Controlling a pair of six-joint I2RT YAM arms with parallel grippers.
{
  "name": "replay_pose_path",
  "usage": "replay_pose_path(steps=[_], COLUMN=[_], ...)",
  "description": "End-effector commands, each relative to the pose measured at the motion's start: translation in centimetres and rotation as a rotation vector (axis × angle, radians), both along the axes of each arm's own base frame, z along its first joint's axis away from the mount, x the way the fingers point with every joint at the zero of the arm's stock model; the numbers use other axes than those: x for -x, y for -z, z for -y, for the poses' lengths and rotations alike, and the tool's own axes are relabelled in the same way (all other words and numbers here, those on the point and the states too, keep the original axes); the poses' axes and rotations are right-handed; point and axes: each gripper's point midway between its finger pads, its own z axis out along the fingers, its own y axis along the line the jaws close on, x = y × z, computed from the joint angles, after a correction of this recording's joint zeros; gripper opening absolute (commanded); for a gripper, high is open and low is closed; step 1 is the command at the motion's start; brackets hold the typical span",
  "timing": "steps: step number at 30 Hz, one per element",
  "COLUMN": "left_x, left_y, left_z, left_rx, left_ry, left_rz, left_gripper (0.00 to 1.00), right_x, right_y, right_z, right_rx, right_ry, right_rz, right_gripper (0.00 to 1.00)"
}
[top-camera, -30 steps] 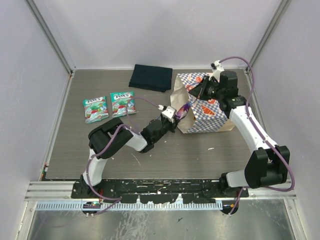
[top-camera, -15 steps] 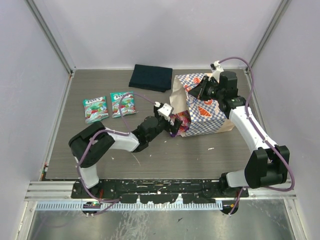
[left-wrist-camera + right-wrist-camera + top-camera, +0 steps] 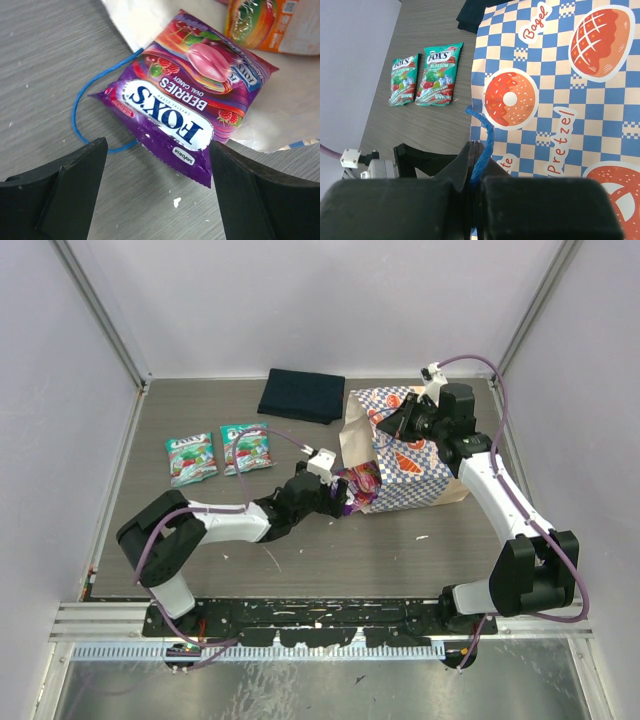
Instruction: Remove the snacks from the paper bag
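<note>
Gaping left claw [image 3: 157,150] — purple pouch [image 3: 185,105] untouched

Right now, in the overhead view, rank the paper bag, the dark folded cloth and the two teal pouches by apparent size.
1. The paper bag, clearly largest.
2. The dark folded cloth.
3. The left teal pouch and the right teal pouch: about equal, so I won't rank them.

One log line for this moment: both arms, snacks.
left jaws: open over purple pouch at bag mouth | right jaws: shut on bag handle | out: two teal pouches | inside bag: orange pouch
</note>
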Motion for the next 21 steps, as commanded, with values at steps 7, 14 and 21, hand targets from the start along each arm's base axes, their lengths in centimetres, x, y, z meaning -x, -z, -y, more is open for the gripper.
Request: replay_pose_path(steps=[7,14,21], left_x=[0.1,0.2,0.1], left_y=[-0.2,1.0,2.7], left_z=[-1.0,0.4,2.2], left_rx=[0.319,0.415,0.443], left_ry=[-0.296,-0.336,-0.310], left_rz=[-0.453,-0.577,-0.640], left_gripper=[0.72,0.67,0.57], right_x=[-0.2,-0.1,0.0], right_y=[-2.1,-2.2,-2.1], right_z=[-0.1,0.0,0.1], right_rx=[-0.024,-0.022,-0.015], right_ry=[-0.004,-0.001,0.004], right_rz=[0.081,0.087,0.091], right_gripper=[0.00,0.01,0.00])
